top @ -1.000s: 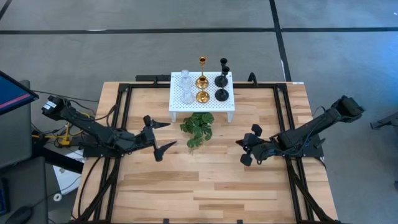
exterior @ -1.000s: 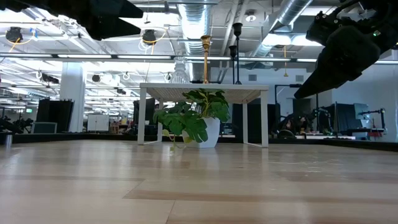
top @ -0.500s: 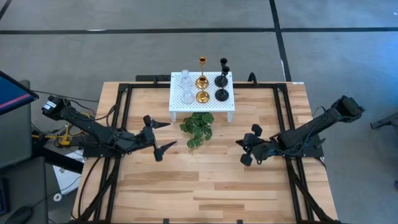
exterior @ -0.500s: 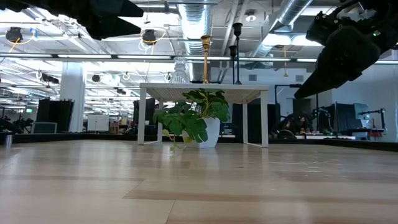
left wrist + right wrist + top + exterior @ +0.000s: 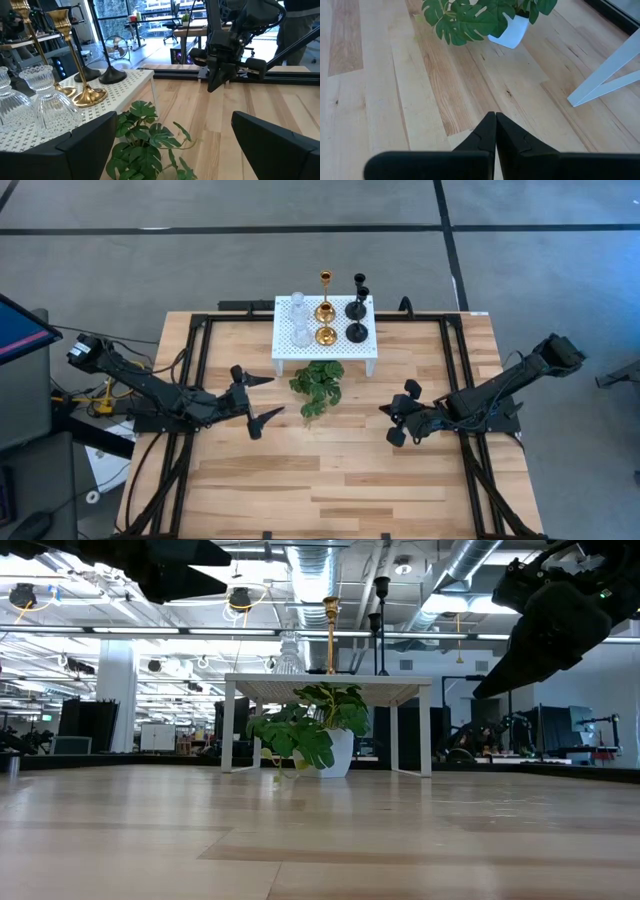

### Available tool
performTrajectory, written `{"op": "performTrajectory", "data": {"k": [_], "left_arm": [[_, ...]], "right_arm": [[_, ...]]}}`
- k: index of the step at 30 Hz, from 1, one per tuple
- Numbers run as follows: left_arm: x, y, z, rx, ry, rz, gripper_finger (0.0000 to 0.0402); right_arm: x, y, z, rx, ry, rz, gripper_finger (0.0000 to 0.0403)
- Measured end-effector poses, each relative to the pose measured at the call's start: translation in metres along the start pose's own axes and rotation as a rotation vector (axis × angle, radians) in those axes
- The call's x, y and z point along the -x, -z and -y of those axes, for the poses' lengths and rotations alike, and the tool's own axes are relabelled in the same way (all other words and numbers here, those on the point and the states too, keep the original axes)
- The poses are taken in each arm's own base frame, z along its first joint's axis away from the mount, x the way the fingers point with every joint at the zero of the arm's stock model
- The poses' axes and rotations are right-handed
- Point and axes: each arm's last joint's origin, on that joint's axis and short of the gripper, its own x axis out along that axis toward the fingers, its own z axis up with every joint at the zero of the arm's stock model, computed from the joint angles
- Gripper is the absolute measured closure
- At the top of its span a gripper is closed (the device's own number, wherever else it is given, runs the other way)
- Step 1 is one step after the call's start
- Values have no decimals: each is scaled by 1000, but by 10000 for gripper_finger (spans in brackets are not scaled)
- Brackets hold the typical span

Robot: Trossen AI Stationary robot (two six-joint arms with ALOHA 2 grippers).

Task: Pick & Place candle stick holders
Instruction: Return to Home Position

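Several candle stick holders stand by their round bases on a white perforated stand (image 5: 325, 330) at the table's far middle: clear glass (image 5: 299, 320), gold (image 5: 325, 308), black (image 5: 357, 308). The left wrist view shows glass (image 5: 50, 100), gold (image 5: 87, 94) and black (image 5: 113, 75) holders. My left gripper (image 5: 262, 398) hovers open left of a green plant (image 5: 318, 385), its fingers wide apart (image 5: 170, 150). My right gripper (image 5: 383, 409) hovers shut right of the plant, fingertips together (image 5: 495, 131), tilted down at bare wood. Neither touches anything.
The potted plant (image 5: 305, 730) stands on the table just in front of the stand, whose white legs (image 5: 605, 75) rest on the wood. Black frame rails (image 5: 190, 380) run along the table's sides and far edge. Bare wood (image 5: 330, 480) stretches across the near half.
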Motion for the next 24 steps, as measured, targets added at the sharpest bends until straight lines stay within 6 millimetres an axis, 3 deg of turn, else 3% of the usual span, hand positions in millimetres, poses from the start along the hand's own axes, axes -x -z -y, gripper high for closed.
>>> {"op": "performTrajectory", "data": {"k": [13, 18, 24], "left_arm": [[0, -1, 0, 34, -1, 5, 23], [0, 1, 1, 1, 26, -6, 90], [-1, 6, 2, -61, 138, -8, 218]], "right_arm": [[0, 0, 0, 0, 0, 0, 403], [0, 0, 0, 45, -4, 3, 403], [0, -5, -3, 96, -41, 39, 403]]}}
